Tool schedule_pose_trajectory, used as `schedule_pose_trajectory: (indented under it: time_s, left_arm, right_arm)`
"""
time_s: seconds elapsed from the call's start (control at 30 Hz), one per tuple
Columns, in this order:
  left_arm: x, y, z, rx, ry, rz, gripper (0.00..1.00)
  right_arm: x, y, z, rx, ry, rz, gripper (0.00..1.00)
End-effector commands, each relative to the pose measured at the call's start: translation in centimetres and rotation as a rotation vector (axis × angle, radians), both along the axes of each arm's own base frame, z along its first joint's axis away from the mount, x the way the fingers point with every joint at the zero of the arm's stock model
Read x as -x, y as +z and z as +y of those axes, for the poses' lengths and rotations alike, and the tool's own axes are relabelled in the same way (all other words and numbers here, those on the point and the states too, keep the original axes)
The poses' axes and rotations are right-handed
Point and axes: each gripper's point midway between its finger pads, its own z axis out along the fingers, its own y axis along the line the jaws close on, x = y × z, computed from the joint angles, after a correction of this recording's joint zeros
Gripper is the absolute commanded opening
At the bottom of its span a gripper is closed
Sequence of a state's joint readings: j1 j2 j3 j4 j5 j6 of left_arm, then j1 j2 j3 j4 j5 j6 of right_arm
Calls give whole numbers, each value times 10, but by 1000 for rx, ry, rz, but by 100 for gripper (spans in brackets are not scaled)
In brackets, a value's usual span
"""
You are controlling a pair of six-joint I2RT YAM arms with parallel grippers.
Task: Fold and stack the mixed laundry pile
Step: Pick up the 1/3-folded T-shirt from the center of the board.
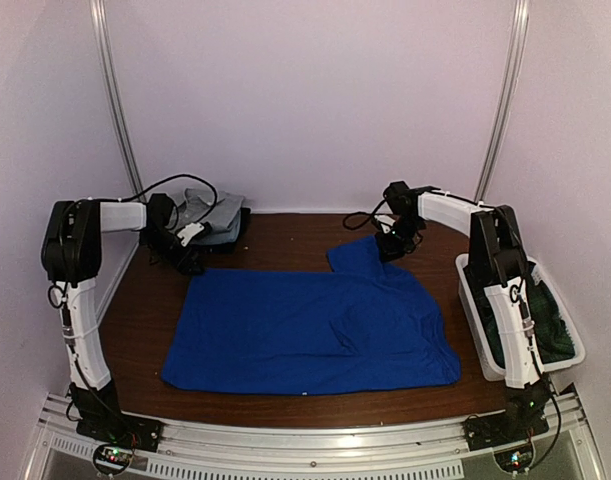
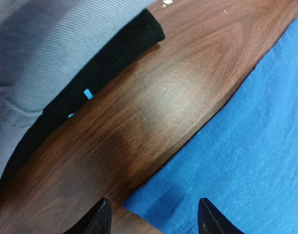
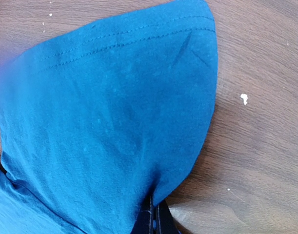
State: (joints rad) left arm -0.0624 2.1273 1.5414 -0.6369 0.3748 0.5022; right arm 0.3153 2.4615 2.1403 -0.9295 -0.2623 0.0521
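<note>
Grey stack (image 1: 213,212): grey pieces sitting on a black piece (image 2: 105,63), back-left of the table (image 1: 285,235).
Left gripper (image 2: 153,222): I see its fingers spread apart, low over a corner of the blue shirt (image 1: 305,325).
Shirt: spread flat mid-table.
Right gripper (image 3: 152,217): pinched tight on the shirt's sleeve, back-right.
White bin (image 1: 468,298): far right, dark green cloth (image 1: 553,325) lying inside.
</note>
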Motion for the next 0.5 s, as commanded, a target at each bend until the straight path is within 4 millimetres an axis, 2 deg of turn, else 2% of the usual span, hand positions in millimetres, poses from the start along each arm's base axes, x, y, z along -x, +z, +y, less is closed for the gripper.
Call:
schedule_pose_trajectory:
  time_s: [0.0,0.17,0.3,0.47]
  left_arm:
    - [-13,-3,-2,-1,-76,-58,60]
    - [-21,-10,2,-42,-82,-63,52]
    - [-27,-7,0,-27,-87,-69,45]
    - [-25,-6,-7,3,-117,-57,28]
  right_arm:
    - [1,3,-5,-12,-16,9,0]
    - [1,2,-8,-11,-23,15,0]
    - [-1,2,-9,-11,-28,18,0]
    - [-3,6,-10,-19,-34,10,0]
